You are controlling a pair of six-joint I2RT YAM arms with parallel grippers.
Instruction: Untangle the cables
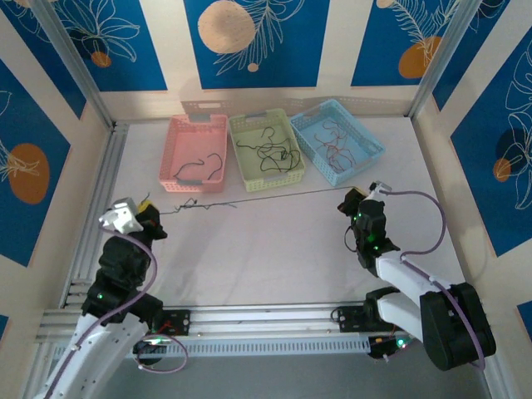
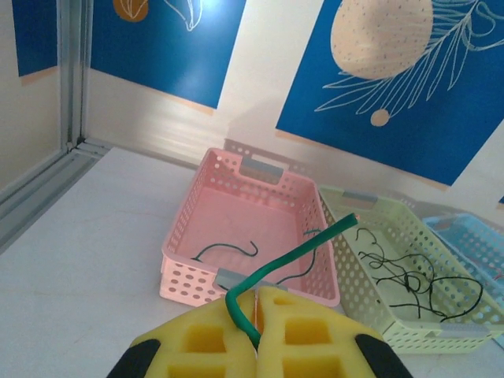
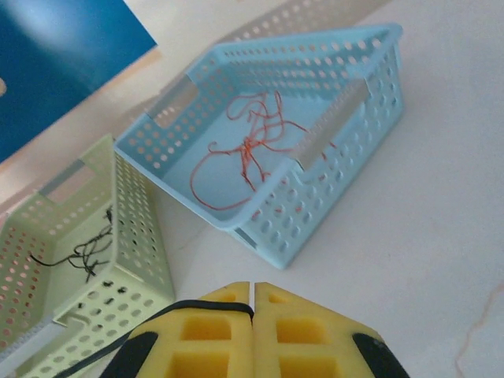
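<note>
Left claw [image 2: 257, 303] is fully closed, pinching a green cable [image 2: 293, 256] that angles up toward the pink basket [image 2: 189, 276]. Right claw [image 3: 251, 290] is also closed, with a black cable [image 3: 189, 307] caught across its pads. From above, I see a thin line [image 1: 274, 198] stretched over the table [image 1: 274, 249] between both claws, knotted nearer the left one.

- **Pink basket:** dark green strands [image 2: 228, 250].
- **Green basket [image 2: 358, 276]:** tangled black strands [image 2: 409, 283].
- **Blue basket [image 3: 331, 189]:** red-orange strands [image 3: 244, 150].
</note>
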